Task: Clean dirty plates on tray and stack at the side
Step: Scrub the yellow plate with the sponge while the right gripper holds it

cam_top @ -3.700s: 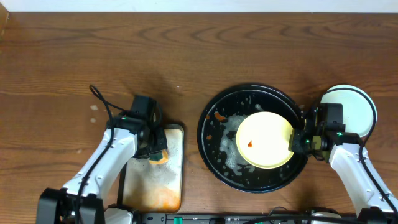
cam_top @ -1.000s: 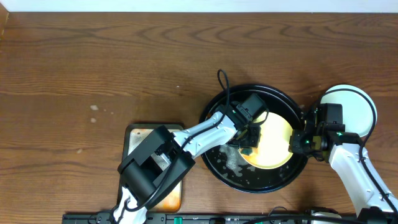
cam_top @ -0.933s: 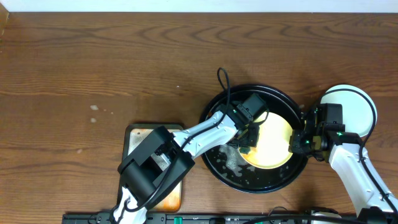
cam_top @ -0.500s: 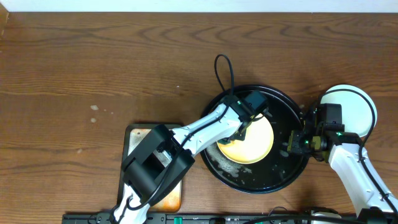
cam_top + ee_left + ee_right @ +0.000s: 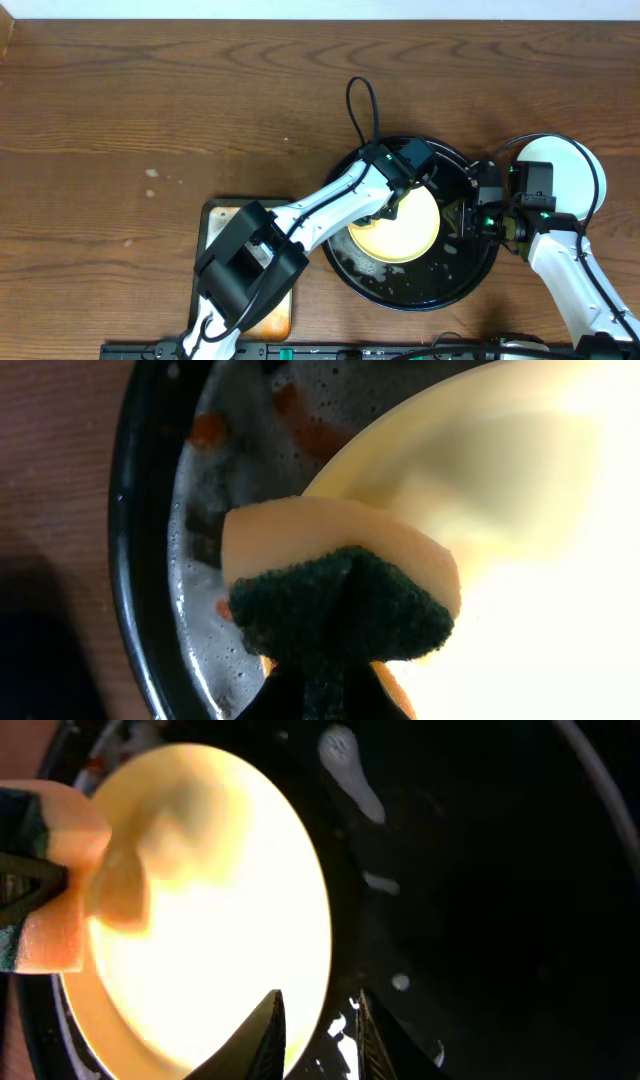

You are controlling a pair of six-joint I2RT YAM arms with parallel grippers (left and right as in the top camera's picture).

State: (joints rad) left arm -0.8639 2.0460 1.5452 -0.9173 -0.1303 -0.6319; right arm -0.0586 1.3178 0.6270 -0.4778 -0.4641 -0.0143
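Plate position: yellow plate lies face up inside the black tray, a little left of the tray's centre.
Plate axis: round, so no long axis; glare whitens much of its face in both wrist views.
Grip, left: left tool is clamped on a sponge, pinching the dark green scouring side so that the yellow foam bulges outward at the plate's far-left edge.
Grip, right: right tool has its jaws apart and grips nothing; it sits low over the tray's right side, and the plate's right rim is just beyond the gap.
In the way: the left arm crosses the tray's left rim and hides the plate's far-left part from overhead.
Tray floor: soapy flecks and orange scraps left of the plate.
Around: pale plate on the desk just right of the tray; stained metal tray at near left, partly under the left arm.
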